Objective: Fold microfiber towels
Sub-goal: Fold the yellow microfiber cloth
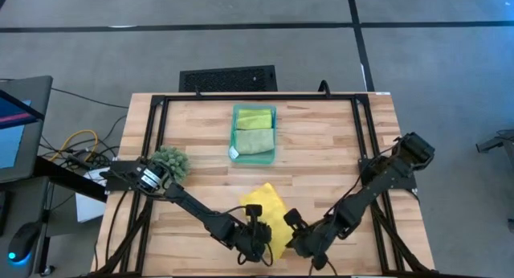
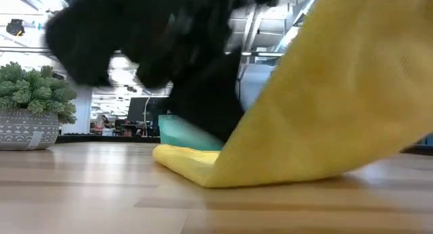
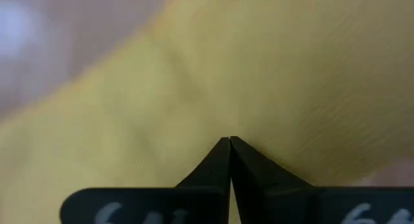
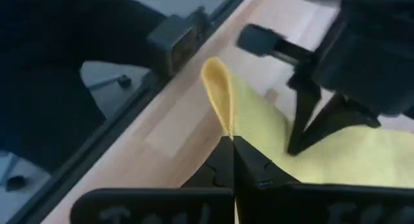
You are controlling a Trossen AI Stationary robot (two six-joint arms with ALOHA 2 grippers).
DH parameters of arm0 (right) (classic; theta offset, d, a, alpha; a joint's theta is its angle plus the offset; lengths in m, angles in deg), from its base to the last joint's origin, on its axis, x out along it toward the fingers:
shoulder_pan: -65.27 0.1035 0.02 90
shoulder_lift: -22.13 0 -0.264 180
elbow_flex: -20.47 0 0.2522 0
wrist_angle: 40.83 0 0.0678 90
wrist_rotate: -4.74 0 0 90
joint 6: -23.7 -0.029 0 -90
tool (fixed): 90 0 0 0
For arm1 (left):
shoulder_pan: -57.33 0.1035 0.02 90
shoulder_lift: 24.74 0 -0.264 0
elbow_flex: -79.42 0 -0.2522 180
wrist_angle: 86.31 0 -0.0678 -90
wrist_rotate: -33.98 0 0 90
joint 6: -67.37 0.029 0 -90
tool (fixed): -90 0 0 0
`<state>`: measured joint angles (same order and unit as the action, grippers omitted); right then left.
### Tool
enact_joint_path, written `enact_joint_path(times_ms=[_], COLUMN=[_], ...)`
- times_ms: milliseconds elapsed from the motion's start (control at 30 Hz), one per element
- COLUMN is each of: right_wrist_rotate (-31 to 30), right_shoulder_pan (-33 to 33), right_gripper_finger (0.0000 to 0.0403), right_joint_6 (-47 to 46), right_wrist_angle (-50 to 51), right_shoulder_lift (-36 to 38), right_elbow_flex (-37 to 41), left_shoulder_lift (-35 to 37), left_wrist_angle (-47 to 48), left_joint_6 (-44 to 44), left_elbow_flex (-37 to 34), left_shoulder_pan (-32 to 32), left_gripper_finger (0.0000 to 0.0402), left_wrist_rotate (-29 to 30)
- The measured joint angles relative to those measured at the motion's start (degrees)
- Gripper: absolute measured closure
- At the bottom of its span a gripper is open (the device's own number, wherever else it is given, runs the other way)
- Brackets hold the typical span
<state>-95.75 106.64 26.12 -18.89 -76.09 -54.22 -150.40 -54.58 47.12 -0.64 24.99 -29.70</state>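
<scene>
The yellow towel [image 1: 269, 206] lies near the table's front edge, between my two grippers. My left gripper [image 1: 255, 231] is shut at the towel's left side, and yellow cloth fills the left wrist view [image 3: 194, 88]. My right gripper [image 1: 295, 230] is shut on the towel's right side. In the low view one part of the towel [image 2: 338, 99] rises in a slant, while a folded part [image 2: 183, 159] lies on the wood. The lime green [image 1: 254, 117] and sage green [image 1: 254, 141] towels lie in the teal tray [image 1: 234, 135]. The light blue towel is out of view. My left gripper has its shut fingertips [image 3: 229, 145] against the yellow cloth [image 3: 259, 114], coming from above and pointing down, as the right wrist view [image 4: 301, 136] also shows. Whether cloth is caught between the fingers I cannot tell. My right gripper pinches a folded edge of the towel [image 4: 226, 123] between its two fingertips. Beyond the tips the cloth stands up in a small loop [image 4: 215, 85]. That side of the towel is lifted off the wood, and the rest lies toward the left gripper.
The teal tray stands at the middle of the table's far half. A dark-green spiky plant [image 1: 170, 161] in a grey pot [image 2: 27, 129] stands at the left. A black frame [image 1: 241, 99] runs along the table's edges. Bare wood lies left and right of the towel.
</scene>
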Motion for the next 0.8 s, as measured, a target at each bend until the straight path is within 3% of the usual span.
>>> enact_joint_path(times_ms=[167, 400, 600, 800], right_wrist_rotate=[1.1, 8.9, 10.1, 15.1], right_shoulder_pan=[-4.5, -13.2, -18.8, -24.0], right_gripper_finger=[0.0397, 0.0392, 0.0395, 0.0395], right_joint_6=[0.6, 3.3, 6.4, 8.0], right_wrist_angle=[-0.6, -1.2, -4.2, -7.5], right_shoulder_lift=[0.2, -1.5, -1.5, -4.5], right_elbow_flex=[0.0, 0.2, 0.2, 0.4], left_shoulder_lift=[0.5, 1.1, 1.1, 1.1], left_wrist_angle=[14.0, 29.0, 38.8, 37.6], left_joint_6=[-2.3, -13.0, -27.8, -36.1], left_elbow_flex=[8.0, 10.0, 4.3, -4.2], left_shoulder_pan=[-2.4, -7.6, -8.6, -8.5], left_gripper_finger=[0.0401, 0.0401, 0.0401, 0.0401], left_wrist_rotate=[8.5, 14.6, 19.2, 19.0])
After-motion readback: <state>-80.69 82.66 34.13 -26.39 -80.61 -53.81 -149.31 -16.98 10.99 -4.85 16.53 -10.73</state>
